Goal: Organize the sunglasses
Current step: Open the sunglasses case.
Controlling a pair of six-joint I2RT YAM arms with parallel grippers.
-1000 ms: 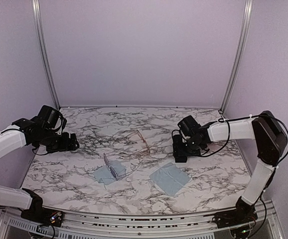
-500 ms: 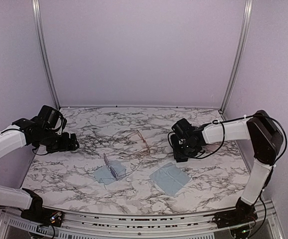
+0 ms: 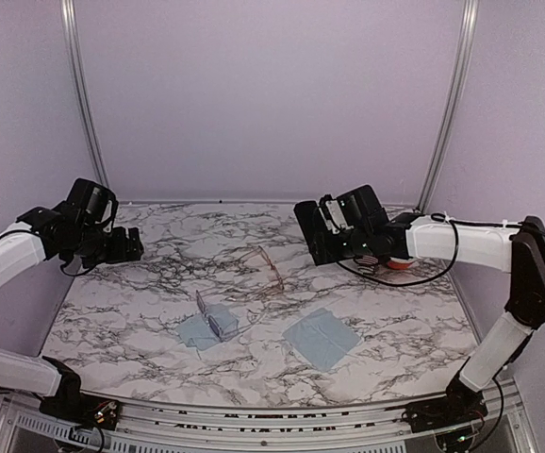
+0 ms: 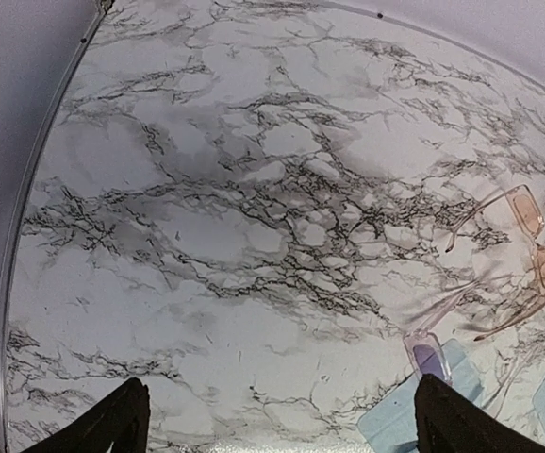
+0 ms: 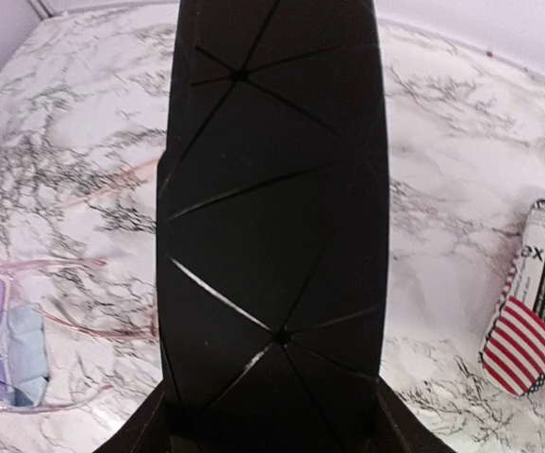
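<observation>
Setting the black case (image 5: 272,189), clamped in the half-closed right hand (image 3: 338,236), gently beside the wire-framed sunglasses (image 3: 271,269) in the middle of the counter (image 3: 395,321) seems wise; the left hand (image 3: 129,243) gapes wide, empty.

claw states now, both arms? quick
Left claw: open, empty.
Right claw: closed on the black faceted oblong case.

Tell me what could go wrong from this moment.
1. The right gripper holds the black case in the air by one end; it may slip and fall near the wire glasses.
2. The case fills the right wrist view, so setting it down may be poorly judged.
3. The lilac glasses lie partly on a cloth; a grasp may drag it.
</observation>
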